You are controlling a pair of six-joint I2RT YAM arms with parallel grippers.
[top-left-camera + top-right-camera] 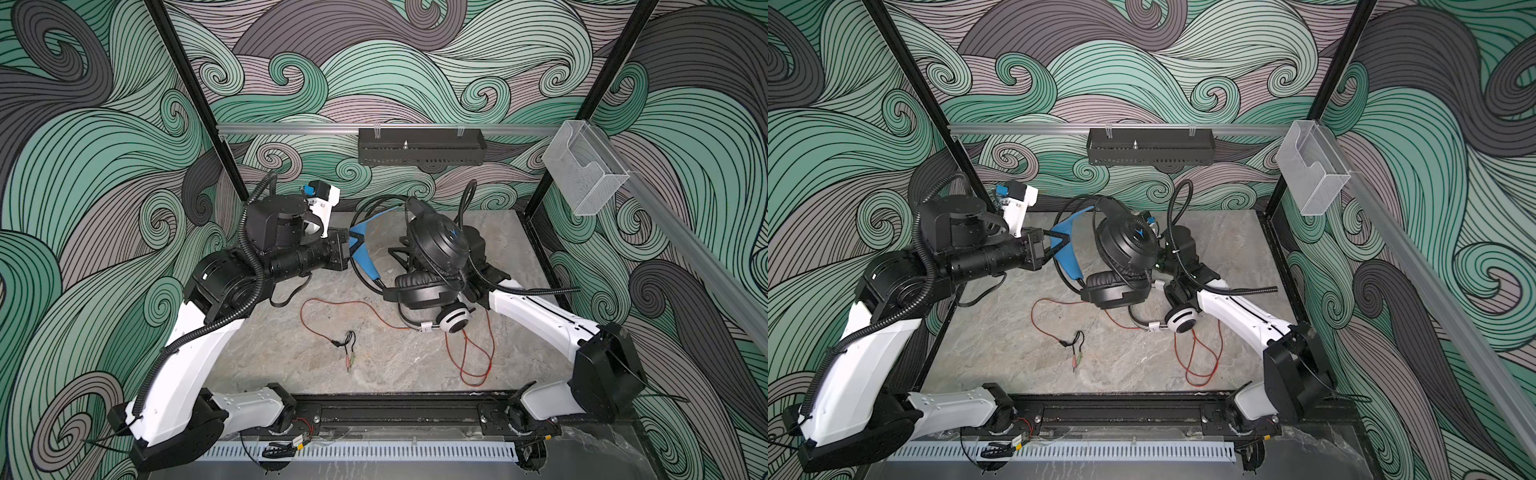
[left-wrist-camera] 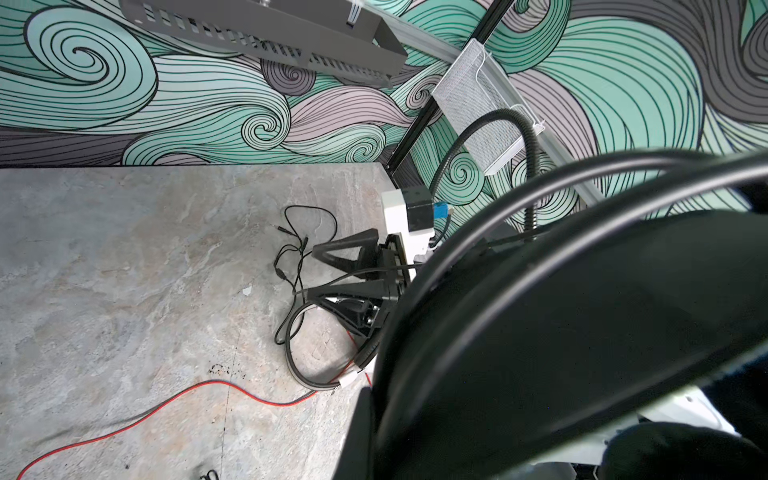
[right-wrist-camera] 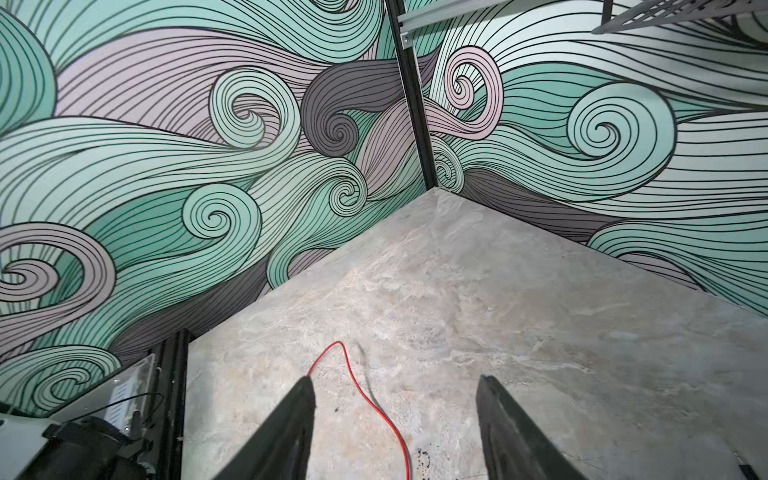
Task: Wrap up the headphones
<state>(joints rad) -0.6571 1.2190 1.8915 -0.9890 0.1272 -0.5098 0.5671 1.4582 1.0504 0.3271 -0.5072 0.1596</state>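
Swirl-patterned walls close in a grey marble tabletop (image 1: 395,365). The left gripper (image 1: 356,243) is clamped on the blue headband lining (image 1: 368,262) of the black headset (image 1: 436,245). That headset's lower cup sits over the white headset (image 1: 454,321), which lies on the marble near the right arm. The right gripper (image 3: 395,379) has its jaws spread and holds nothing. The red cable (image 3: 340,342) trails on the marble below them.
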